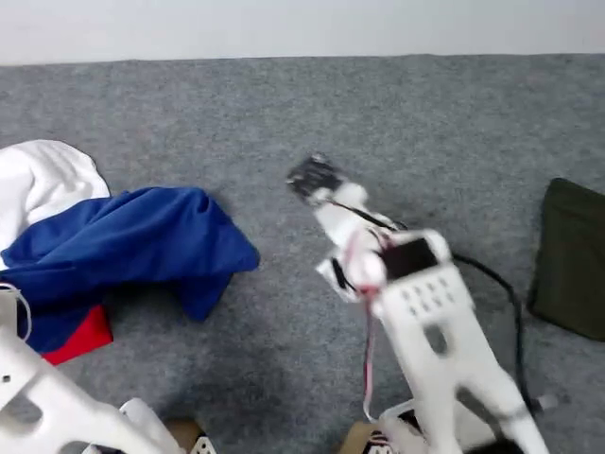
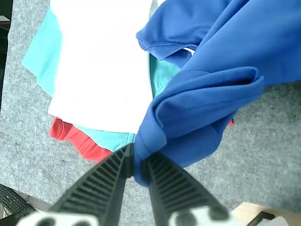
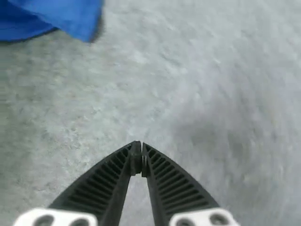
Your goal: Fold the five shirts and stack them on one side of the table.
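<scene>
Where the high view looks down, the crumpled royal-blue fabric shirt (image 1: 142, 241) lies well off to one side of the right gripper (image 1: 312, 178). Its long axis runs across the grey felt surface (image 1: 284, 104) toward that gripper, and a folded dark green shirt (image 1: 570, 255) lies on the gripper's other side. In the left wrist view, the left gripper (image 2: 136, 157) is clamped on a bunched blue fold (plainly the nearer arm), with a white shirt (image 2: 99, 61) just beyond. In the right wrist view, the right gripper is closed on nothing, a blue corner well ahead.
</scene>
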Motion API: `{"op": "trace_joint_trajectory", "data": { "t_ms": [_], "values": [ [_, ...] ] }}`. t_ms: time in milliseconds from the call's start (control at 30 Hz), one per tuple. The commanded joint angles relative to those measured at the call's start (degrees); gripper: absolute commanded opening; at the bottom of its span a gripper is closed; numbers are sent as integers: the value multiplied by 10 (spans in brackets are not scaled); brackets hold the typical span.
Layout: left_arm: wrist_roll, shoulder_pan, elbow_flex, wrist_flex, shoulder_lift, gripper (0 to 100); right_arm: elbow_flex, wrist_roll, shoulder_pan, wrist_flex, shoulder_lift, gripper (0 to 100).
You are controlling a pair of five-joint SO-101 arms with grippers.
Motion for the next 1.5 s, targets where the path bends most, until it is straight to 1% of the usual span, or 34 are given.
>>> {"op": "trace_joint_trajectory", "data": {
  "t_ms": [0, 133, 200, 300, 367, 467, 633, 900, 1100, 1467],
  "values": [
    [-2, -3, -4, 8, -11, 2, -103, 82, -37, -7, 112, 69],
    [-2, -3, -4, 8, -11, 2, -169, 142, -59, -7, 208, 121],
    [-1, -3, -4, 8, -11, 2, -192, 185, -66, -9, 244, 149],
    [-1, -3, -3, 9, -11, 2, -216, 252, -78, -14, 284, 216],
    [-1, -4, -2, 10, -11, 2, -232, 278, -87, -14, 307, 256],
    [-1, -4, 21, 9, -14, 2, -260, 302, -105, -14, 340, 263],
    [-1, -4, 55, 8, -14, 2, -324, 314, -131, -14, 401, 264],
    [-1, -4, 61, 8, -15, 2, -390, 314, -170, -14, 488, 266],
    [-1, -4, 61, 8, -15, 2, -420, 314, -175, -37, 544, 266],
    [-1, -4, 61, 8, -15, 2, -508, 314, -173, -37, 647, 263]
  ]
}}
